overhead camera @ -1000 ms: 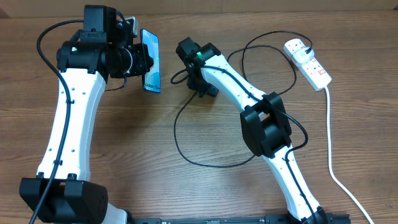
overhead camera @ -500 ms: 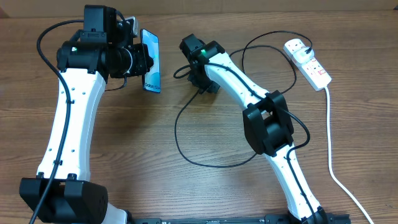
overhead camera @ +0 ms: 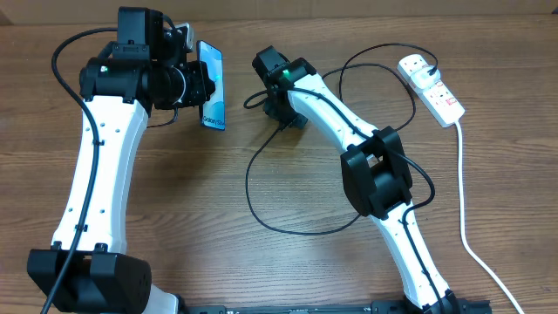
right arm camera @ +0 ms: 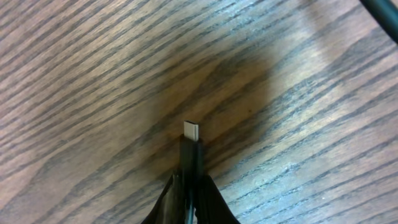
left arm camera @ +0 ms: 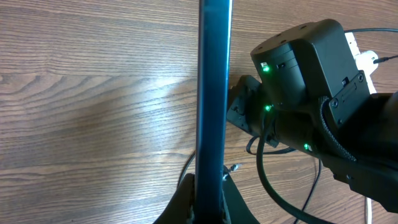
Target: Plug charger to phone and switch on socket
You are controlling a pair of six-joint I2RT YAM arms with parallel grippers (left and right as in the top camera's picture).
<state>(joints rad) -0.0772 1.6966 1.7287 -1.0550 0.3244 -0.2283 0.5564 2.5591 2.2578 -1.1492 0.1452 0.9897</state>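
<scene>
In the overhead view, we observed the left arm rising from its base at the lower left of the frame, with its white link running up to the upper left and its wrist turned toward the right of the frame. The left gripper [overhead camera: 200, 88] was clamped on the phone [overhead camera: 211, 84], which it held on edge in the upper left-centre. In the left wrist view the phone [left arm camera: 213, 93] appeared edge-on as a vertical strip, with the fingers [left arm camera: 186, 202] closed against it at the bottom centre. The right arm stood at the lower right, bent at its elbow in the centre right, and its forearm reached to the upper centre, near the phone but apart from it. The right gripper [right arm camera: 191, 190] was closed on the charger [overhead camera: 246, 187] just behind the connector tip [right arm camera: 191, 132], which projected above the fingertips over the wooden table [overhead camera: 218, 218]. We could not tell whether the tip touched the wood. The cable lay in a loop across the centre and ran on to the socket [overhead camera: 433, 87] at the upper right, whose white lead [overhead camera: 462, 192] trailed down the right edge.
</scene>
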